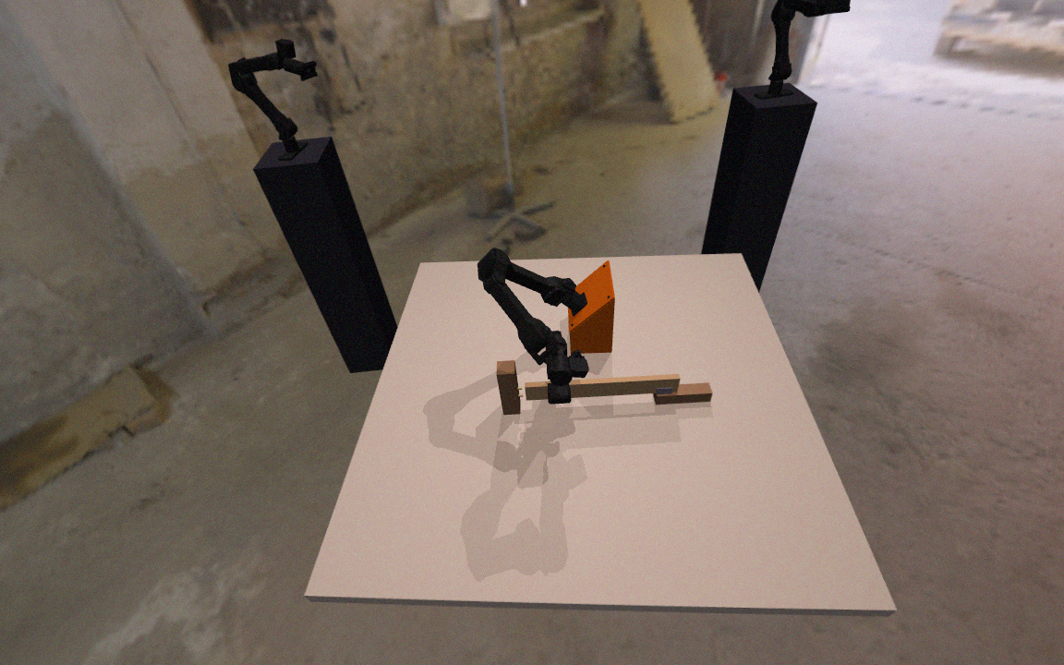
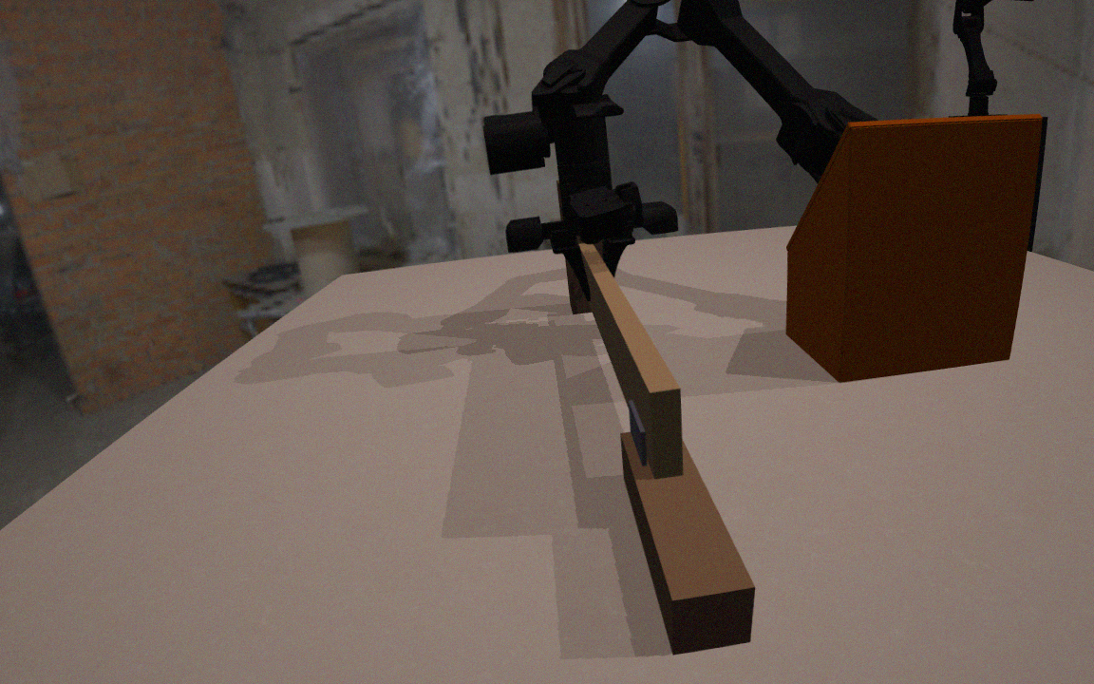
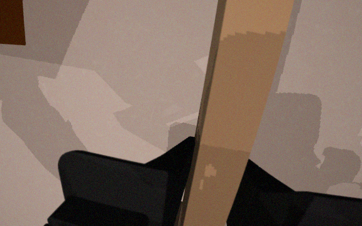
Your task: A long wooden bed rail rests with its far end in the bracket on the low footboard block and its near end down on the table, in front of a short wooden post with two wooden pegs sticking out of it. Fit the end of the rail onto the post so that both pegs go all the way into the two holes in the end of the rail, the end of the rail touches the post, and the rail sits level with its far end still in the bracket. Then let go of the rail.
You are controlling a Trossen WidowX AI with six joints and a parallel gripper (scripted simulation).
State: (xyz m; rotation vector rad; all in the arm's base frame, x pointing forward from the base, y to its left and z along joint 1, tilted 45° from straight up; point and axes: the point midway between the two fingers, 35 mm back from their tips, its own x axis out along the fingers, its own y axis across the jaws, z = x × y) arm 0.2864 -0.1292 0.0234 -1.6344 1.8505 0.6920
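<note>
Rail (image 1: 610, 386), long pale flat-faced wood, clamped in black claw (image 1: 559, 395), pegs perhaps unseated.

The rail (image 2: 631, 344) is seen end-on, running away from the camera toward the gripper (image 2: 589, 246), which is clamped on its far portion from above. The near end of the rail is seated on the footboard block (image 2: 687, 553), beside a small blue bracket (image 2: 635, 431). The post (image 2: 578, 285) is largely hidden behind the gripper and rail. An orange block (image 2: 916, 246) is set on the table (image 2: 279, 510), well to the right of the rail. Arm shadows are cast across the table surface.
</note>
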